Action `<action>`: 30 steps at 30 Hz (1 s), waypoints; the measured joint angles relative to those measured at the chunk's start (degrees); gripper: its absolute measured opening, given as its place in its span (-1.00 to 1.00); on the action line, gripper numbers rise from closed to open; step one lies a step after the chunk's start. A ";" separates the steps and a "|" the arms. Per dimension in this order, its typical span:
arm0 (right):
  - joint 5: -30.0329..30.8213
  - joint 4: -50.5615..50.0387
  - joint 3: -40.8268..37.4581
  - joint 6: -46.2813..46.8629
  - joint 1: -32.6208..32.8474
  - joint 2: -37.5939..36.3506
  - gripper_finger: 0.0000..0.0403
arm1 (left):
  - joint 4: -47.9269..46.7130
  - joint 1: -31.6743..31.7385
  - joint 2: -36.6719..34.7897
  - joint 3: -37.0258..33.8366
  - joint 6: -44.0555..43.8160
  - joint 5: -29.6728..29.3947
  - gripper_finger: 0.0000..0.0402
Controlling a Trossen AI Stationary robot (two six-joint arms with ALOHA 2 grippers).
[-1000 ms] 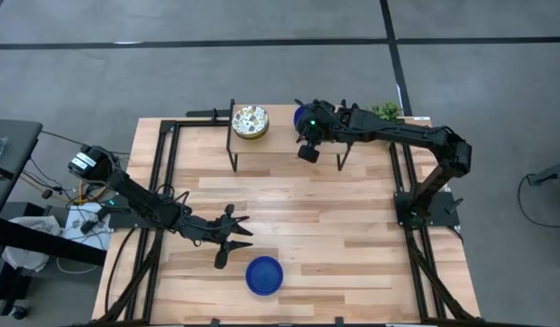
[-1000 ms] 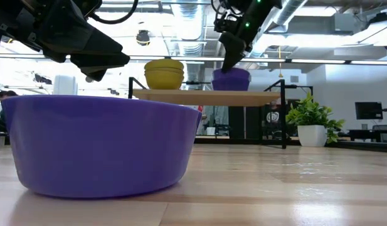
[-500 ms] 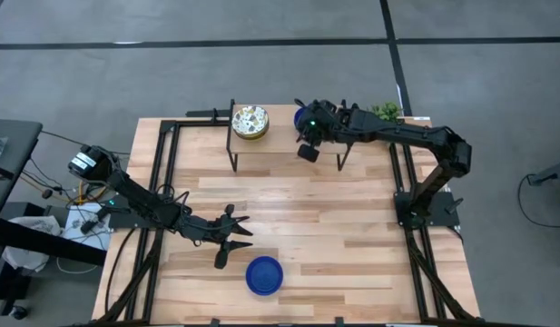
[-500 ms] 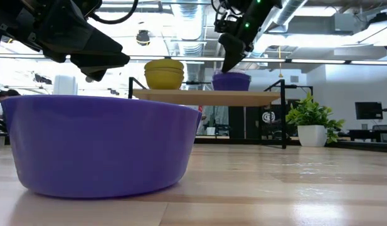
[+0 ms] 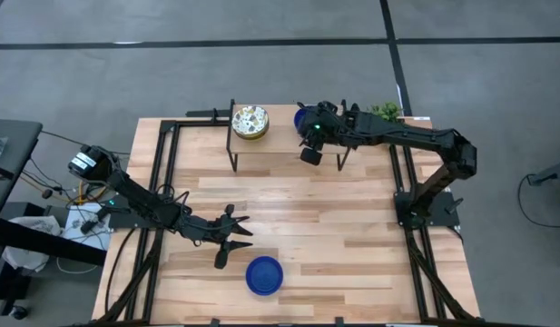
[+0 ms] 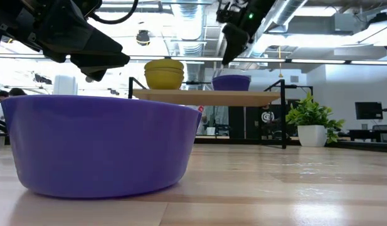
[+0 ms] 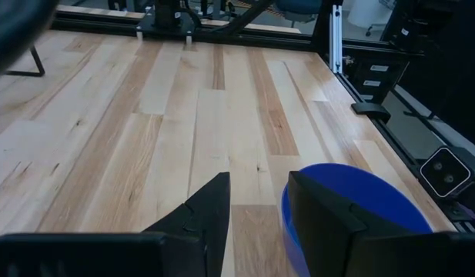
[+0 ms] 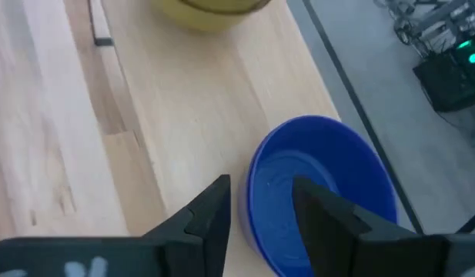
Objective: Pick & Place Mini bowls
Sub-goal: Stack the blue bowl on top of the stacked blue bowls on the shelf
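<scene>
On the shelf (image 5: 280, 138) we see a blue bowl (image 8: 322, 192) beside a speckled stack (image 5: 250, 121); our right end effector (image 8: 260, 201) hovers over it, fingers apart, empty. Another blue bowl (image 5: 264, 275) remains on the bench (image 5: 352, 236) by the left end effector (image 7: 260, 208), also apart.

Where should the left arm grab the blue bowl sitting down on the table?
Take the blue bowl by its rim, coming straight down with one finger inside and one outside. It sits upright and open-topped, too wide to span, and the left gripper hovers open just beside it.

raised shelf (image 5: 280, 136) carrying bowls at back, bare tabletop (image 5: 325, 218) mid-table
</scene>
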 joint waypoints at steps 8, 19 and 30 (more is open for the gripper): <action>-0.02 -1.86 0.00 0.43 3.77 -6.57 -0.40 | -0.01 0.00 0.00 0.00 -0.03 0.02 -0.35; -1.37 -8.64 0.00 5.44 13.60 -11.47 -0.40 | 0.00 -0.10 0.00 0.00 -0.67 1.79 -0.35; -3.87 -7.77 -6.53 11.10 24.71 -10.86 -0.40 | 0.00 -0.13 0.00 0.00 -1.11 6.84 -0.35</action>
